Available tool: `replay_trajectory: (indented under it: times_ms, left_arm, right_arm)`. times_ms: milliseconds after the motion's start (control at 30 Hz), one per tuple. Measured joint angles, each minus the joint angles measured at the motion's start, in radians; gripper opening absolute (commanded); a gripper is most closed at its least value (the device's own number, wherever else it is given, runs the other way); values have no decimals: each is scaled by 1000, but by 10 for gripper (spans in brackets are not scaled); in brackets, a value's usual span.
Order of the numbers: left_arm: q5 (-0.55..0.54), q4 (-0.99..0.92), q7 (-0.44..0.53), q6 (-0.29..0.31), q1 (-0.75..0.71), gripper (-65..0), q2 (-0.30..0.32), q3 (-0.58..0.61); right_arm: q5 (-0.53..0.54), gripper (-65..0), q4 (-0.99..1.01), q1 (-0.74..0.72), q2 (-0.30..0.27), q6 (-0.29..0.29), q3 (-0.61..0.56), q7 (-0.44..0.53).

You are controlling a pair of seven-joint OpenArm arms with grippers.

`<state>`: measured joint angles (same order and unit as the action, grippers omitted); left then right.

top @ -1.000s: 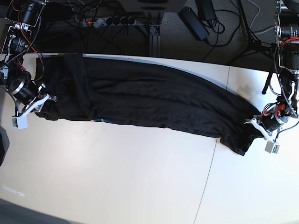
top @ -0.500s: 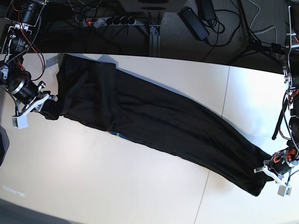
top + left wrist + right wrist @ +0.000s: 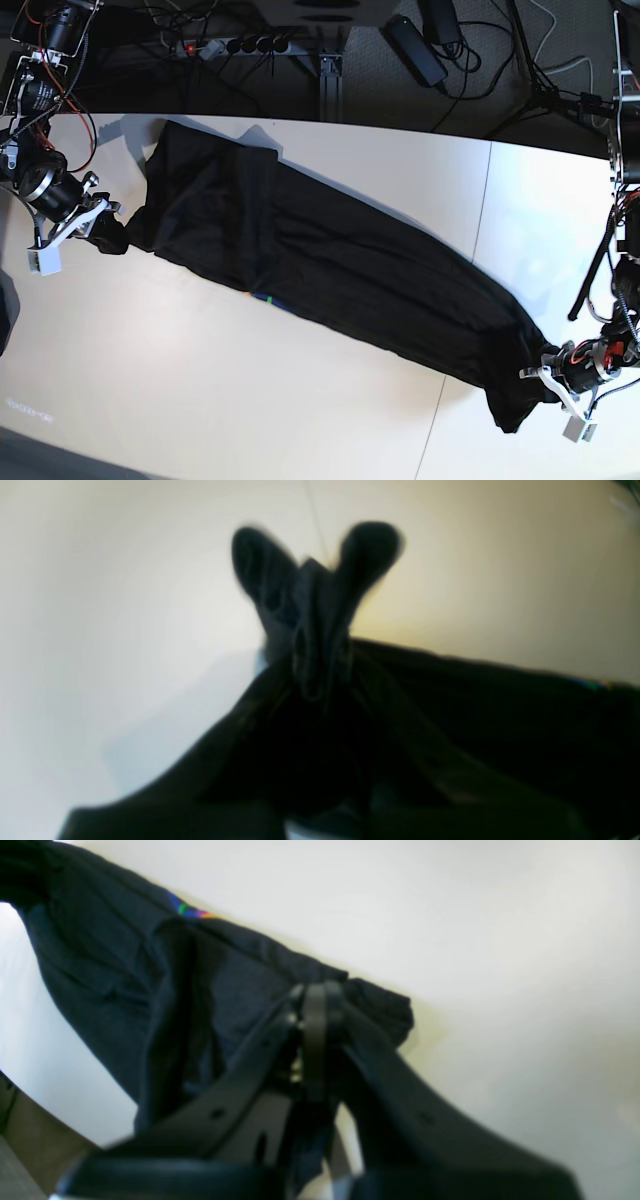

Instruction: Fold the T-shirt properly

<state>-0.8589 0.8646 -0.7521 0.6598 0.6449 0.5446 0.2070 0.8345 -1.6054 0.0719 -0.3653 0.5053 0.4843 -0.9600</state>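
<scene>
the large black t-shirt of thin jersey cloth (image 3: 330,270) lies stretched in a long diagonal band across the white table (image 3: 250,400), from the far left corner to the near right side. a small piece of rainbow print (image 3: 262,297) shows at its near edge. the right gripper (image 3: 100,225) is closed tight on one bunched end of the cloth, the left gripper (image 3: 548,378) is pinching the other end, jaws almost together. behind the table, on the dark floor, there are a black power strip (image 3: 235,45), loose cables (image 3: 480,60) and a black adapter block (image 3: 415,50), all apart from the shirt
</scene>
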Motion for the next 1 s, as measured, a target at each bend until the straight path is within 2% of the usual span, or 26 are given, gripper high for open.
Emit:
replay_trajectory:
  times_ms: [167, 233, 333, 467, 667, 900, 1000]
  left_arm:
    - [41, 322, -34, -1, -179, -650, -31, 4]
    - [39, 439, -34, -31, -251, -650, -42, 7]
    - [117, 560, -34, -52, -320, -650, -68, 4]
    - [129, 593, -34, -58, -379, -650, -145, 4]
    - [244, 593, -36, -61, -412, -650, -282, 9]
    - [346, 593, -35, -86, -424, -650, -330, 110]
    - [344, 593, -35, -106, -423, -650, -332, 161]
  right_arm:
    - [-1, -650, 0, 0, 0, 0, 0, 1]
    - [-1, -650, 0, 0, 0, 0, 0, 4]
    - [-5, -650, 0, 0, 0, 0, 0, 16]
    - [-20, -650, 0, 0, 0, 0, 0, 27]
    - [-24, -650, 0, 0, 0, 0, 0, 28]
    - [-45, -650, 0, 0, 0, 0, 0, 28]
    - [-46, -650, 0, 0, 0, 0, 0, 28]
